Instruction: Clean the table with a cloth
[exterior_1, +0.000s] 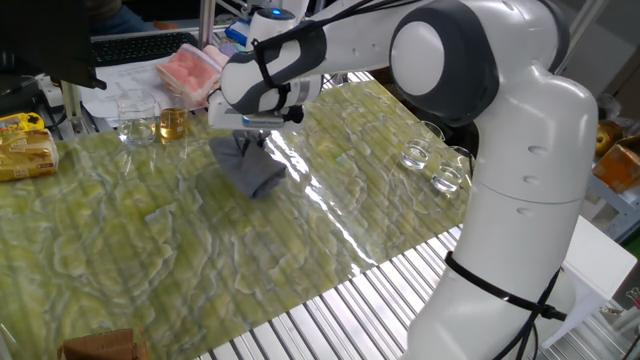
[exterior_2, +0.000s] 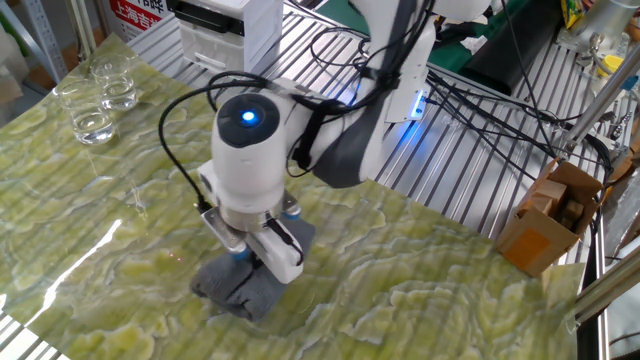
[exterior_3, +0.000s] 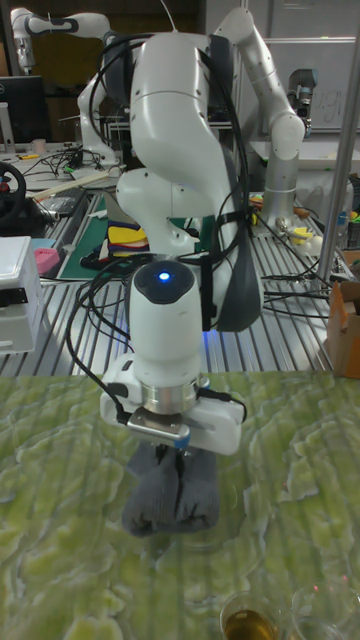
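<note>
Silver ribbing runs along the near edge of the table (exterior_1: 330, 310), and beyond it lies the glossy yellow-green wavy sheet. On that edge sits one brown block (exterior_1: 100, 346) at the bottom left corner. Further in, one dark grey cloth (exterior_1: 248, 170) hangs bunched over the sheet, about midway across it. One gripper (exterior_1: 247, 138) stands straight above the cloth and holds it up by its top, so the cloth hangs below the fingertips. In the other fixed view the cloth (exterior_2: 247, 287) shows as two rounded folds under the gripper (exterior_2: 262, 255), with the fingers (exterior_2: 284, 257) reaching into the fabric; the jaws look closed on a pinch of it, though the wrist hides the tips. The tall fixed view shows the same, the cloth (exterior_3: 172, 496) hanging directly beneath the gripper (exterior_3: 176, 450).

To the right, near the arm's base, stand two empty small glasses (exterior_1: 432, 168) close together. Toward the far side are one glass of amber liquid (exterior_1: 172, 124), one clear glass (exterior_1: 133, 119) just beside it, one pink packet (exterior_1: 192, 72) and one yellow packet (exterior_1: 24, 145) at the left edge.
</note>
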